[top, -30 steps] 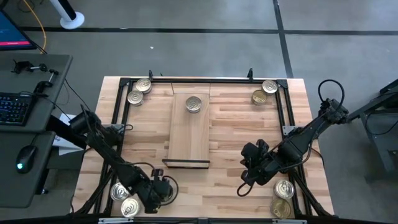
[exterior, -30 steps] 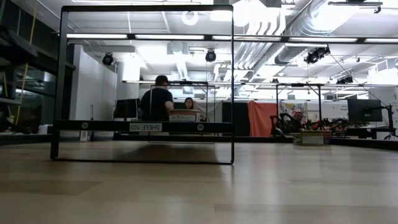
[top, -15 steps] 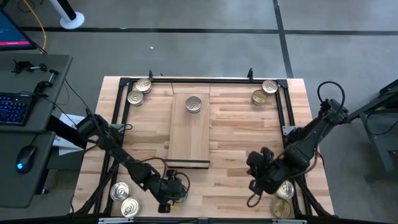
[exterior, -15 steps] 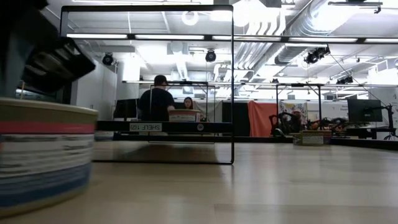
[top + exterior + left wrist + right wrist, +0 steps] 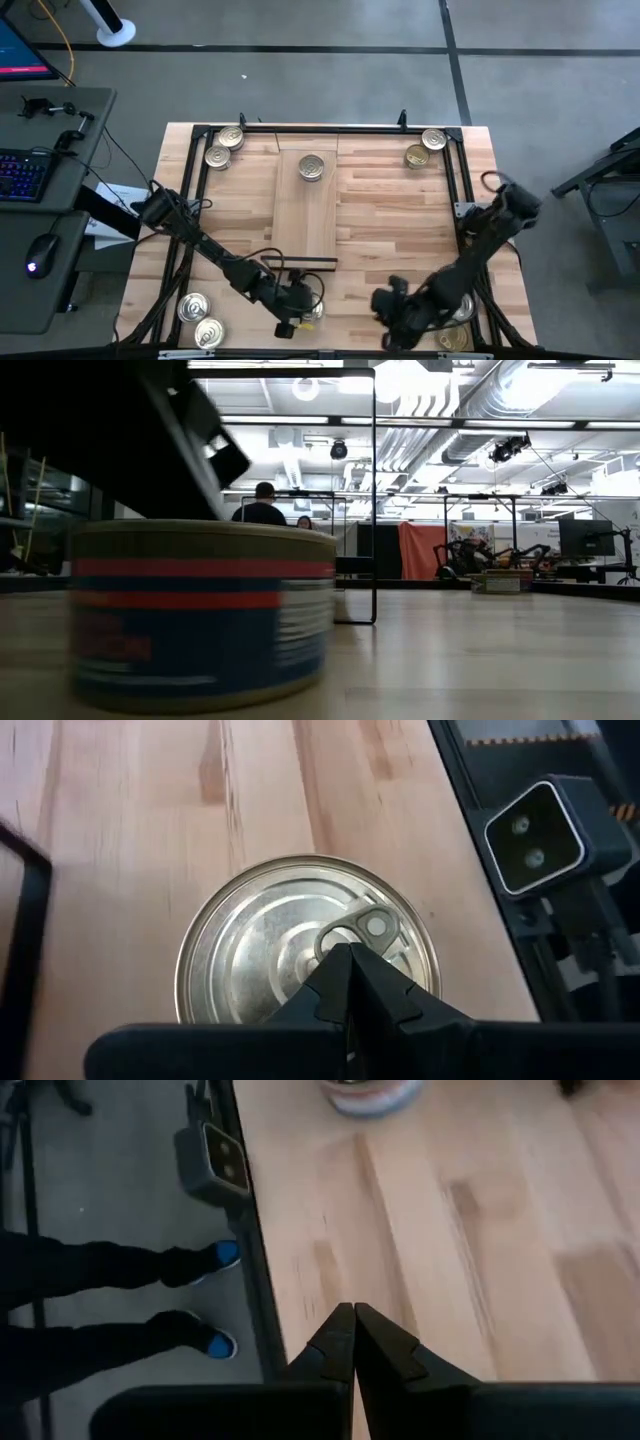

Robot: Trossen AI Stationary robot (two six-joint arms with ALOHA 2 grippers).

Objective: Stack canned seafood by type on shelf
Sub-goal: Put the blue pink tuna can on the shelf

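The left claw (image 5: 297, 306) is seen low over the near edge of the bench (image 5: 390, 200), just in front of the near end of the shelf (image 5: 305, 225). Its fingers are pressed together, tip to tip, with nothing gripped between them. Directly under those tips a silver-lidded tin (image 5: 305, 945) is stood upright on the bench, and the tips are placed over its pull tab; whether they touch the lid cannot be told. In the low view the same tin (image 5: 200, 610) is shown close up, with red and blue bands around its side.

The right claw (image 5: 392, 312) is held near the bench's near edge, to the right of the left one, closed and empty, over bare wood.

One tin (image 5: 312, 167) is stood on the far part of the shelf. Two tins (image 5: 224, 146) are placed at the far left corner of the bench, two (image 5: 425, 147) at the far right corner, and two (image 5: 200, 320) at the near left corner. Further tins (image 5: 455, 325) at the near right corner are partly covered by the right arm.

In the right wrist view a person's legs and blue shoes (image 5: 215, 1300) are shown on the floor beside the bench.
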